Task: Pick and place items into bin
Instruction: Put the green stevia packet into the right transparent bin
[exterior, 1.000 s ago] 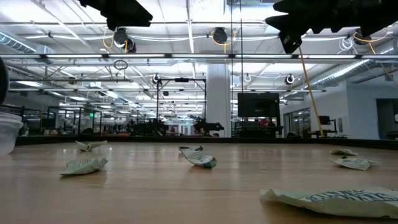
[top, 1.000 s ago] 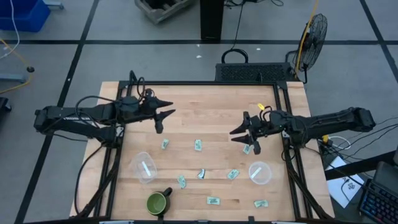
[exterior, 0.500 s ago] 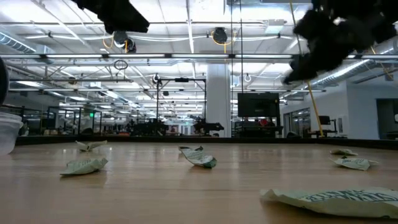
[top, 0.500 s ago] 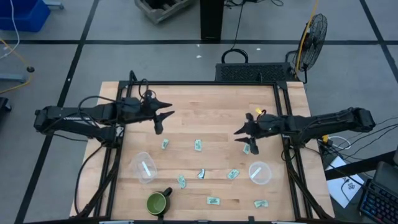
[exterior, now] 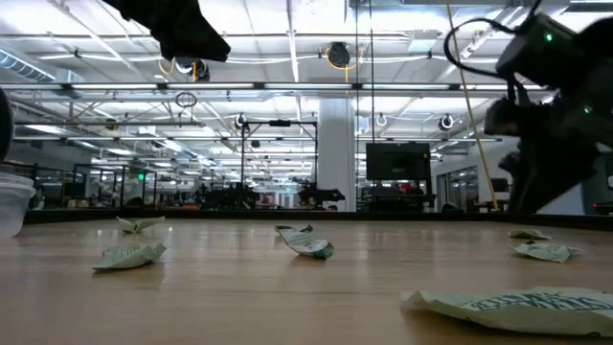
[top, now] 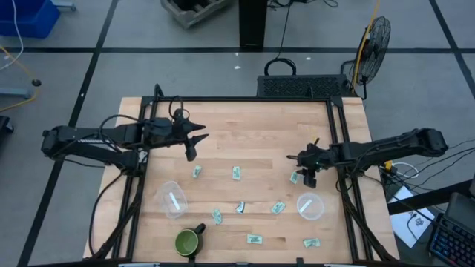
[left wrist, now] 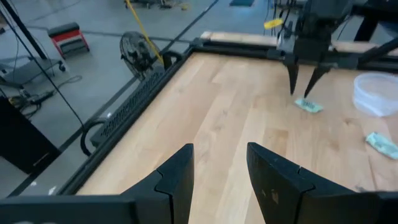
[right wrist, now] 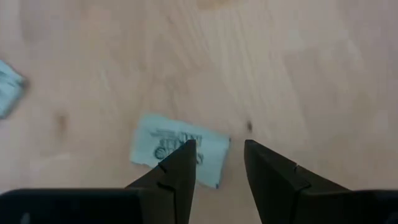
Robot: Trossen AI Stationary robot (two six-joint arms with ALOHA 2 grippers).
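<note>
Several small pale green-and-white packets lie flat on the wooden table [top: 252,126]. One packet [right wrist: 180,149] [top: 295,178] lies right under my right gripper [right wrist: 217,146] [top: 300,172]. That gripper points down at it, open, with one finger on each side of the packet's end. The left wrist view shows its fingertips [left wrist: 295,90] just above that packet [left wrist: 308,106]. My left gripper [top: 197,141] [left wrist: 217,149] hovers open over the table's left half, above everything. Other packets [top: 237,173] [top: 278,208] [exterior: 306,241] lie between the arms.
A clear cup [top: 171,199] near the left side holds one packet. A second clear cup [top: 310,206] [left wrist: 376,93] stands just nearward of the right gripper. A dark green mug [top: 188,242] sits at the near edge. A black frame [top: 223,99] borders the table.
My right gripper has drawn back toward the table's right edge, come down and tipped from level to pointing down over the packet. The left arm has kept still.
</note>
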